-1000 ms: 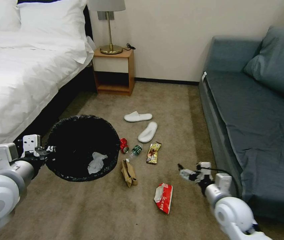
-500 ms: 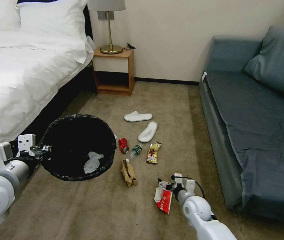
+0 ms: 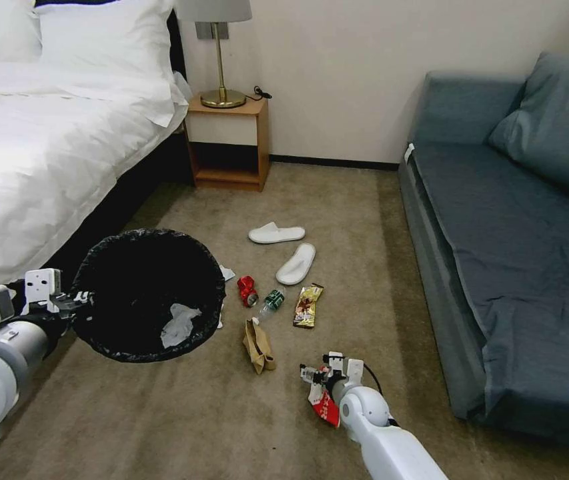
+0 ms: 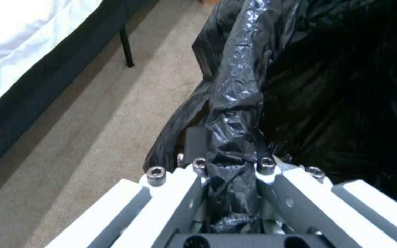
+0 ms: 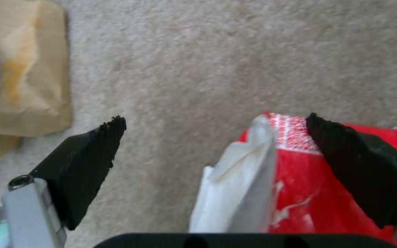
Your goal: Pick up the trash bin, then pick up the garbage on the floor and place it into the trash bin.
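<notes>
Right hand point(image 3: 312, 377) has moved in from the sofa side and now sits low over the red-white wrapper point(image 3: 325, 405), fingers spread; in the right wrist view one finger point(image 5: 86, 165) is over bare carpet and the other lies across the wrapper point(image 5: 295, 193), not clamped. Left hand point(image 3: 64, 301) stays clenched on the bin point(image 3: 148, 293) rim, bag point(image 4: 235, 103) pinched between its fingers, and the bin has drifted slightly to the robot's left. Bin is held off the floor beside the bed point(image 3: 44, 147).

Paper bag point(image 3: 257, 345) lies just left of the right hand, near but apart. Can point(image 3: 247, 291), bottle point(image 3: 272, 300) and gold wrapper point(image 3: 307, 305) sit beyond, two slippers point(image 3: 285, 248) farther on. Sofa point(image 3: 517, 253) runs along the right.

Bin holds one white tissue point(image 3: 175, 326).
</notes>
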